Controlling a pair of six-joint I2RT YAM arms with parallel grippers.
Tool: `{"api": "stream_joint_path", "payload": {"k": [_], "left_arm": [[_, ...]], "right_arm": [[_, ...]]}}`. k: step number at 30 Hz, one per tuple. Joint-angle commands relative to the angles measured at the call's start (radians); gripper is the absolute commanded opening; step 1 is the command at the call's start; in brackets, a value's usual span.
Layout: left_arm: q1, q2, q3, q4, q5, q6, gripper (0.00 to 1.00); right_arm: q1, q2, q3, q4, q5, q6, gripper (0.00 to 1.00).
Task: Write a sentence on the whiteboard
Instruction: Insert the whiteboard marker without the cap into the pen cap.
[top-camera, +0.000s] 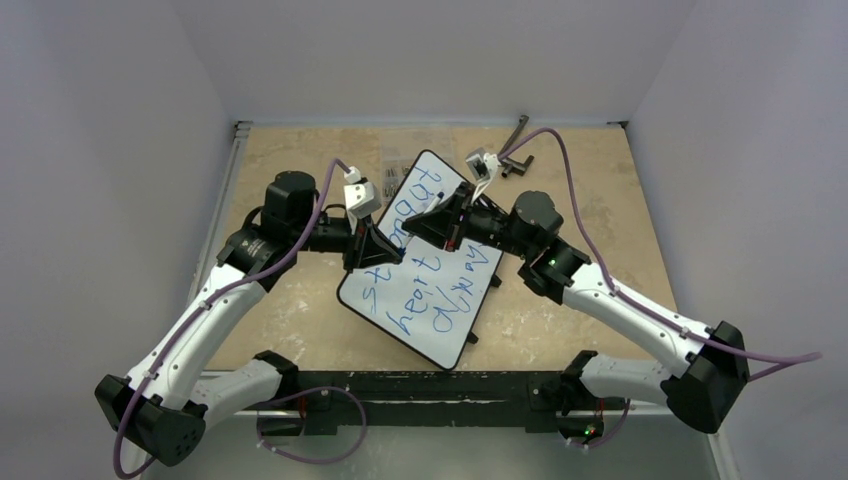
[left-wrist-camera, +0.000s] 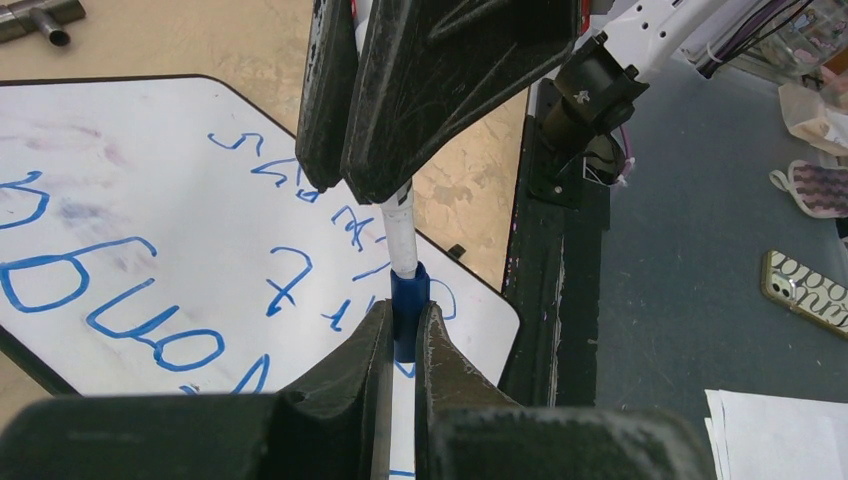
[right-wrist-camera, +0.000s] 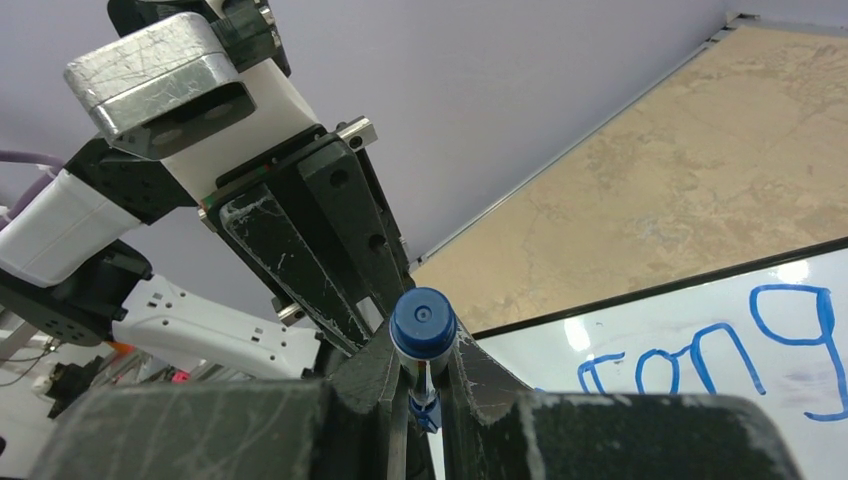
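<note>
Marker over whiteboard, metal tool beyond

Three plain walls box the scene in: far wall, left wall, right wall, all pale lilac-grey and matte. Tabletop is tan, mottled, worn-looking. A metal strip runs along its left edge, and a black beam spans the near edge. Light is even and soft, shadows faint. Past the near edge, the left wrist view shows a grey-blue surface; can't tell if it's floor or bench. On it lie a phone in a patterned case and a stack of white paper.
</note>
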Motion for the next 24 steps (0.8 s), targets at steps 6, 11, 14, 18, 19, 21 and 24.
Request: {"api": "stream_joint_path", "payload": {"k": [6, 11, 14, 18, 19, 21, 24], "left_arm": [[-0.006, -0.009, -0.002, 0.036, 0.013, 0.023, 0.00], [-0.006, -0.007, -0.003, 0.033, 0.010, 0.021, 0.00], [-0.006, -0.010, -0.006, 0.032, 0.009, 0.022, 0.00], [-0.006, -0.009, -0.009, 0.031, 0.006, 0.021, 0.00], [-0.006, -0.008, -0.011, 0.031, 0.004, 0.020, 0.00], [-0.006, -0.007, -0.012, 0.030, 0.001, 0.020, 0.00], [-0.006, -0.006, -0.013, 0.030, 0.000, 0.022, 0.00]], "right_arm": [[0.030, 0.010, 0.020, -0.019, 0.018, -0.038, 0.00], [0.048, 0.013, 0.041, -0.083, 0.046, -0.073, 0.00], [0.077, 0.027, 0.072, -0.145, 0.084, -0.115, 0.00], [0.092, 0.038, 0.087, -0.171, 0.096, -0.127, 0.00], [0.096, 0.040, 0.090, -0.182, 0.109, -0.133, 0.00], [0.107, 0.045, 0.102, -0.204, 0.133, -0.145, 0.00], [0.116, 0.054, 0.109, -0.214, 0.136, -0.151, 0.00]]}}
